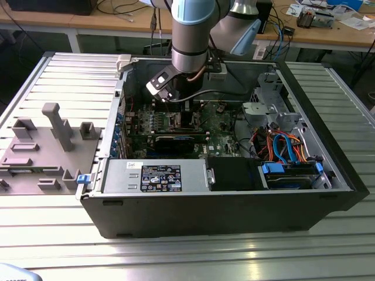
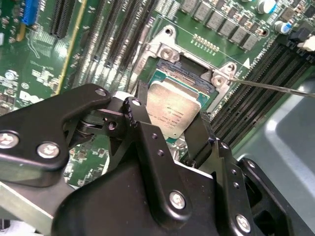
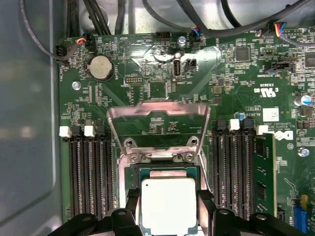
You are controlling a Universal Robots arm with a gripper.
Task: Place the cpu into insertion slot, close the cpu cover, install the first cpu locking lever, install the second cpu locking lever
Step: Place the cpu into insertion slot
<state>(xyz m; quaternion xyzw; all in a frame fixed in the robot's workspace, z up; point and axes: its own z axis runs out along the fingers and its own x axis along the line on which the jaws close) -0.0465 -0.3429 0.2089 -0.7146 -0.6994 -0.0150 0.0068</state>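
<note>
Two black metal fingers (image 3: 133, 206) of the gripper (image 2: 170, 123) sit closest, pinching the cpu (image 3: 169, 204), a small flat square chip with a silver-grey metal top, by two opposite edges. Fine dark print covers the chip's top. This one chip sits at the insertion slot (image 2: 184, 74), a square dark socket with a silvery rim on a green circuit board (image 3: 236, 78); whether it is fully seated cannot be told. One cpu cover (image 3: 157, 108), a thin silvery metal frame with a cut-out centre, stands raised at the slot's hinge edge. Long black memory slots (image 3: 88, 177) flank the slot on both sides. One round silver coin battery (image 3: 101, 67) lies farther from the slot than the cover.
</note>
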